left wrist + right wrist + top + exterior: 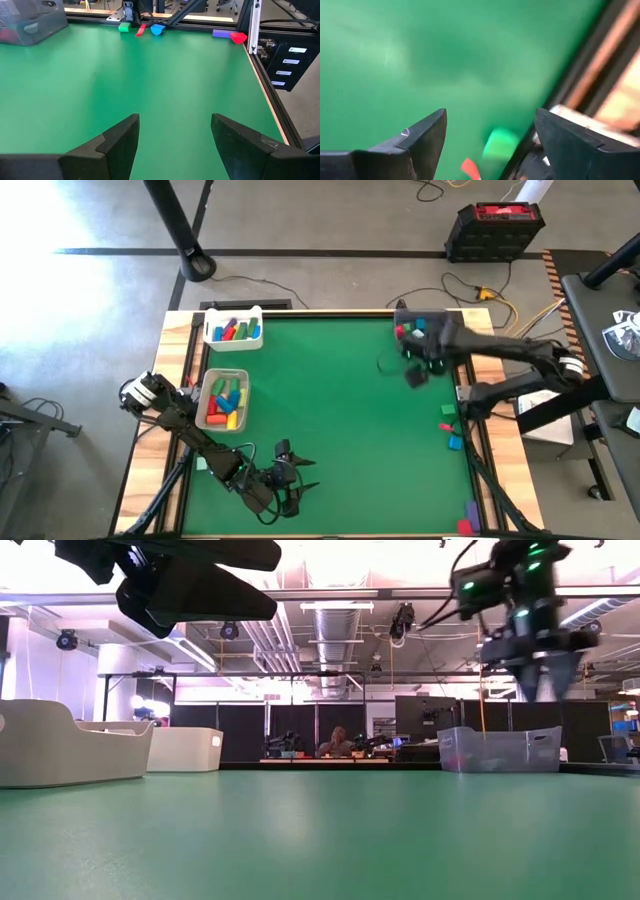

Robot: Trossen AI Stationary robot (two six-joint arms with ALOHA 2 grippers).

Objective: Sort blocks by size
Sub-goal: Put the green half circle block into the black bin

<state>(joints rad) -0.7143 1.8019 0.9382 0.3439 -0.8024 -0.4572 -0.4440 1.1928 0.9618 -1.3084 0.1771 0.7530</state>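
The right gripper hung wide and empty above loose blocks — likely lining up a pick — while the left gripper waited open near the table's front edge.

Right claw above desk, near far right corner, fingers apart, nothing between. Tray with blocks just behind it, in that corner. Loose blocks nearer than it, along right edge; more blocks at near right corner. Left claw at near edge, fingers apart. Two trays with blocks far left of right claw, second tray behind first.
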